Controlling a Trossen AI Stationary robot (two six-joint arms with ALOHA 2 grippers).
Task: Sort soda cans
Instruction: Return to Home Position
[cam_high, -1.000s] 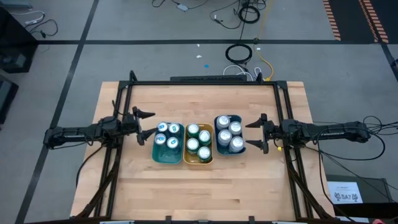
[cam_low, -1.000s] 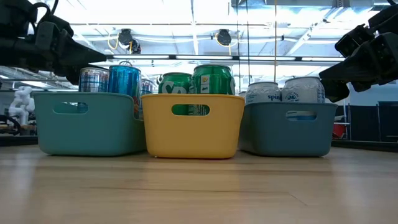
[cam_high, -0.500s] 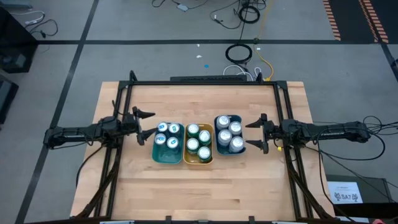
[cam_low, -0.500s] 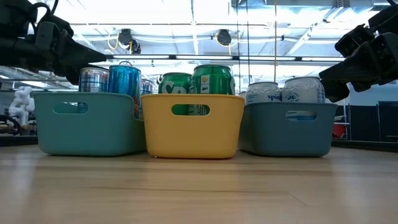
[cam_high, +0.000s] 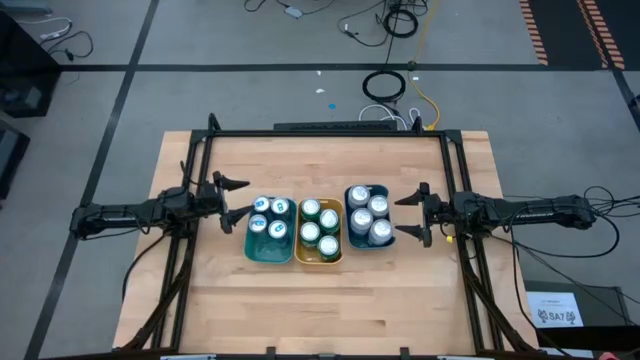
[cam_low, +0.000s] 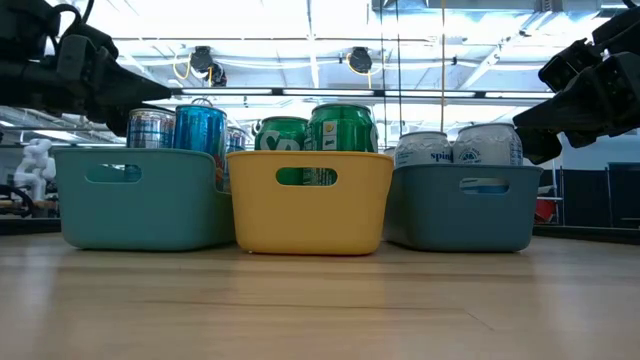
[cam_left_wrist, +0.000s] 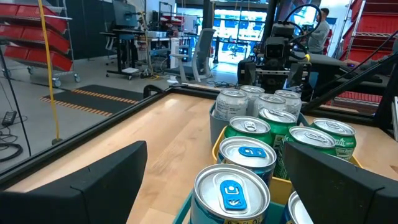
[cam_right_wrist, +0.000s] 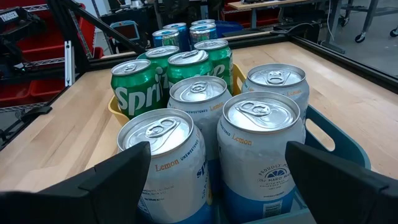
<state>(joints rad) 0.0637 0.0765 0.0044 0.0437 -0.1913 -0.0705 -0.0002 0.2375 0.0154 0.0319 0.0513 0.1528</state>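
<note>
soda cans (cam_high: 320, 223), trays (cam_low: 310, 215), l arm (cam_high: 130, 213), r arm (cam_high: 520, 211): no chg.

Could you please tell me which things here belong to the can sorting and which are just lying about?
Part of the job:
blue cans in the teal bin
green Sprite cans in the yellow bin
silver-white lemon cans in the dark blue bin
left gripper and right gripper, both open, beside the bins

Lying about:
coiled black cable and white sheet on the floor
</note>
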